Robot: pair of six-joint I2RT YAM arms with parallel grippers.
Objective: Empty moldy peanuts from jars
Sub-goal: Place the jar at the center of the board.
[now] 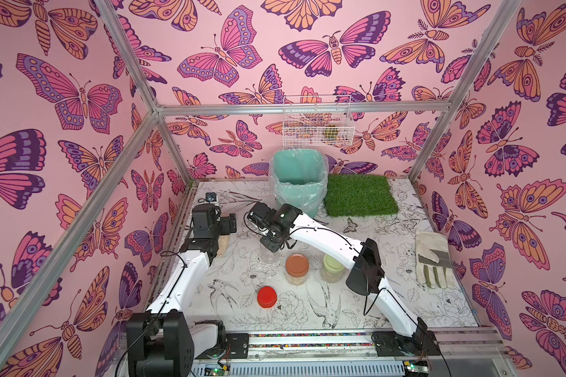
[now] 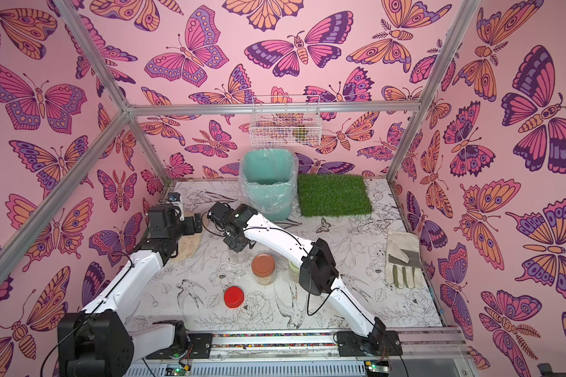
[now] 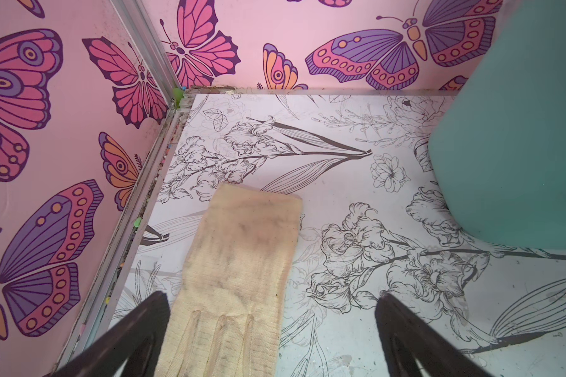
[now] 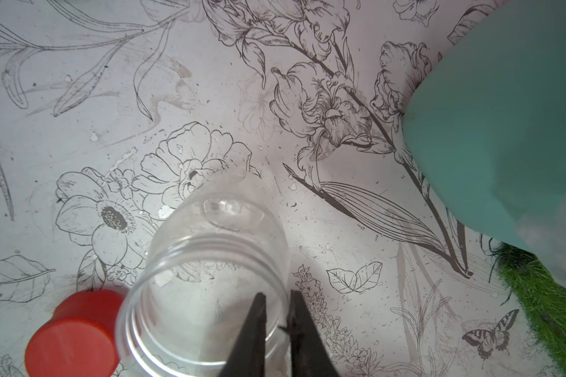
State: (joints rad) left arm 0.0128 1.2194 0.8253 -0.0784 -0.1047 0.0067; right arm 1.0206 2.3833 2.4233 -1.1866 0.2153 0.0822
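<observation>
Two fingers of the right gripper [image 4: 277, 293] sit a narrow gap apart astride the rim of the open jar [image 4: 209, 261], one inside, one outside; pinching or loose, can't tell. That jar is clear, lidless, standing on the floral table [image 1: 422, 303] in front of the teal bin [image 1: 299, 196], near it. Its neighbours, the brown-lid jar [image 1: 297, 269] and the green-lid jar [image 1: 332, 267], stand side by side further out from the bin, both capped, with moldy peanuts [image 1: 296, 280] showing low through the walls. Brown one is near the claw, green one partly under the right forearm. Further out again lies the red lid [image 1: 267, 297], flat, apart from all jars. Over a cream glove [image 3: 242, 261] left of the bin hangs the left gripper [image 3: 272, 295], spread wide, holding nothing. Just right of the bin is a grass mat [image 1: 360, 196]; well right, a grey-palmed glove [image 1: 433, 261].
</observation>
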